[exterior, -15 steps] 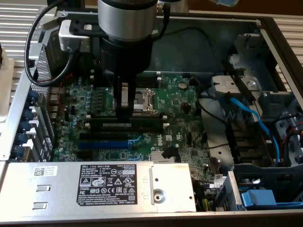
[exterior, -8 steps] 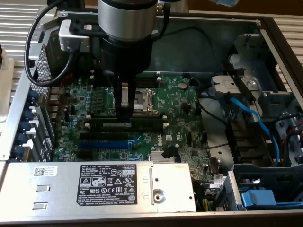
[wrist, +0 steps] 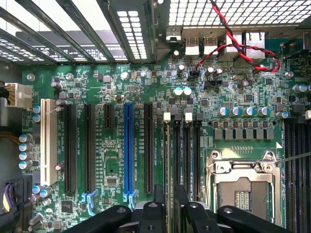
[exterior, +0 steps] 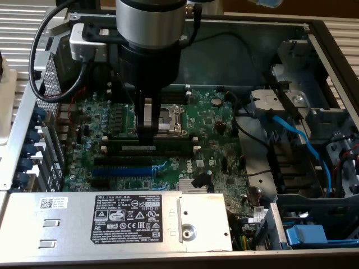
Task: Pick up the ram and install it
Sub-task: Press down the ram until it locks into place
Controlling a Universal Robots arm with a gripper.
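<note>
Exterior view | ram [exterior: 168,147] at frame centre, along the memory slots [exterior: 120,141], below the CPU socket [exterior: 168,119] | gripper [exterior: 147,136] over it, fingers apart astride the stick | risk: an off-centre push likely seats one end only, tilting it.

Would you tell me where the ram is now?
Exterior view, mid-board: the ram lies lengthwise between the CPU socket and the blue slot.

1. Motherboard [exterior: 213,120] was green.
2. Ram [exterior: 174,147] was dark green and bore a white label strip.
3. Expansion slot [wrist: 128,145] was blue.
4. Memory slots [wrist: 187,160] were black with white end clips.
5. Twisted wire [wrist: 233,34] was red and black.
6. Cable [exterior: 297,140] was light blue.
7. Tool [wrist: 169,191] was black.
</note>
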